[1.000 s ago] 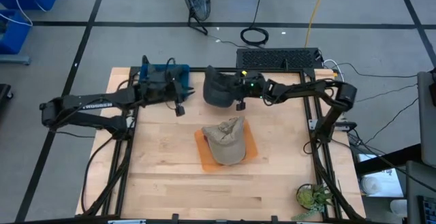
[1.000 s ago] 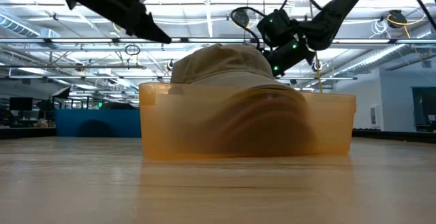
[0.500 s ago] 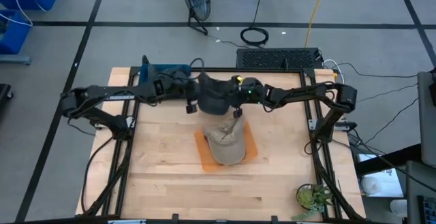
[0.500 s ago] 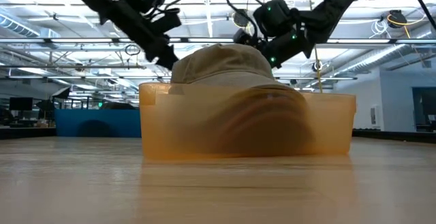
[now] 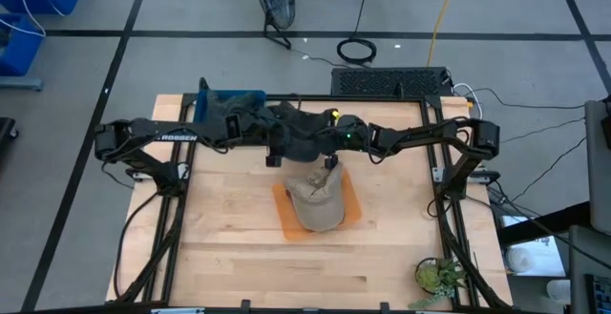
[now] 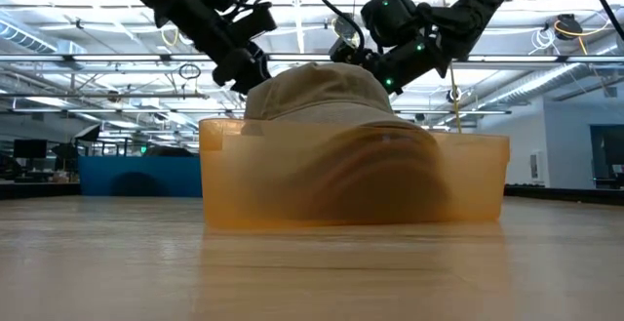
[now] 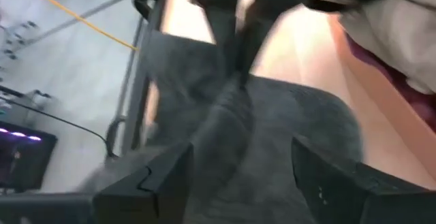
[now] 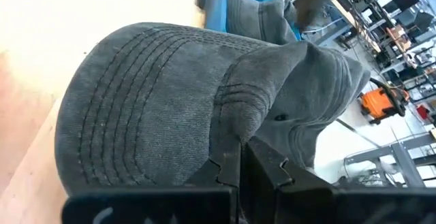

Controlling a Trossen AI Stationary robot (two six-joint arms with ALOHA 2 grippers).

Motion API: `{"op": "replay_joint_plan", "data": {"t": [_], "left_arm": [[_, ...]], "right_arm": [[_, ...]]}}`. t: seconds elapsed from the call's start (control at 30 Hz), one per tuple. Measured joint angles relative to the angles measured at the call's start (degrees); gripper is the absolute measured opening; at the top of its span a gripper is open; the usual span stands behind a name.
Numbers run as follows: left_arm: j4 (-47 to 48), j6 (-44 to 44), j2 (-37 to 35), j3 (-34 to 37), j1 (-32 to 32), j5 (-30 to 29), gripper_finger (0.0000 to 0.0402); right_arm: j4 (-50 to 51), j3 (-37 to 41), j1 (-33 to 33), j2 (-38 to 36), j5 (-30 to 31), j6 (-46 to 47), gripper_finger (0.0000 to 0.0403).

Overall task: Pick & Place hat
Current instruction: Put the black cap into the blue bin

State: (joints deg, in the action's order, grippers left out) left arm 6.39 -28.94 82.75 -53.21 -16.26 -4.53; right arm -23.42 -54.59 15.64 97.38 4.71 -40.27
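Between right fingers (image 8: 235,157): grey hat (image 8: 157,94)

Even, bright overhead light fills the high view; the pale wooden surface (image 5: 229,238) shows only faint, soft shadows beneath the arms. In the low view, rows of ceiling strip lights (image 6: 292,28) glare white in the room behind, and the near surface is soft and out of focus, with a dull reflection under the translucent orange plastic tray (image 6: 468,184). The left wrist view is heavily motion-blurred and smeared. The right wrist view is sharp on the grey stitched cap brim (image 8: 150,115), with washed-out brightness at one corner.
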Motion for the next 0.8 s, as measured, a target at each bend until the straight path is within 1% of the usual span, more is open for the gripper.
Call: {"op": "replay_joint_plan", "data": {"t": [0.1,0.23,0.5,0.8], "left_arm": [[-0.59,-1.23,0.84,-0.08,-0.05,-0.4,0.0253],[-2.74,-4.47,1.88,-0.11,-0.09,-0.45,0.024],[-5.2,-9.46,5.62,0.0,0.26,0.5,0.0183],[-6.08,-9.31,4.77,0.0,0.17,-0.01,0.0107]], "right_arm": [[-0.56,0.0,-0.06,0.0,-0.02,0.27,0.0003],[-1.52,0.0,-0.53,0.0,-0.02,0.57,0.0003],[-1.57,0.02,-1.57,0.0,-0.13,0.57,0.0004],[-1.23,0.02,-1.49,0.0,0.0,1.23,0.0004]]}}
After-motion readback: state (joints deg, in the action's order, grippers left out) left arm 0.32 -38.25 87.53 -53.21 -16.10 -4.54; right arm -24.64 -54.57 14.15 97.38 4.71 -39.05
